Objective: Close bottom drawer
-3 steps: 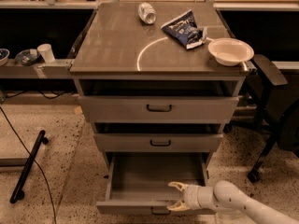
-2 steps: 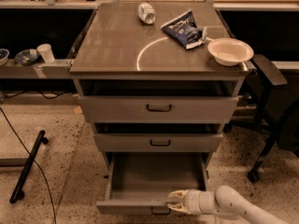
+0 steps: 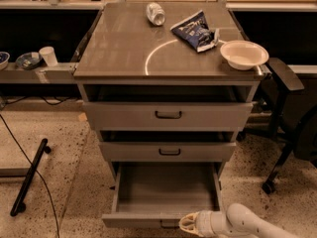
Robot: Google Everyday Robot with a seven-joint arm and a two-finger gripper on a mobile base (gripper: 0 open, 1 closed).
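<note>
The white two-finger gripper point(image 3: 184, 224) has dropped from over the lip of the grey metal bottom drawer point(image 3: 166, 190) to its front panel, just right of the small dark bar handle point(image 3: 168, 225). Its claw, spread wider a second ago, is now drawn narrow. The drawer has not moved and stands pulled far out, showing only its grey floor. Above, the middle drawer point(image 3: 198, 151) and top drawer point(image 3: 208, 116) sit pushed in. On the brown cabinet top point(image 3: 119, 48) a white round bowl point(image 3: 244, 54) shows a plain white inside, with a crumpled blue bag point(image 3: 194, 29) and a silver can point(image 3: 155, 13) beyond.
</note>
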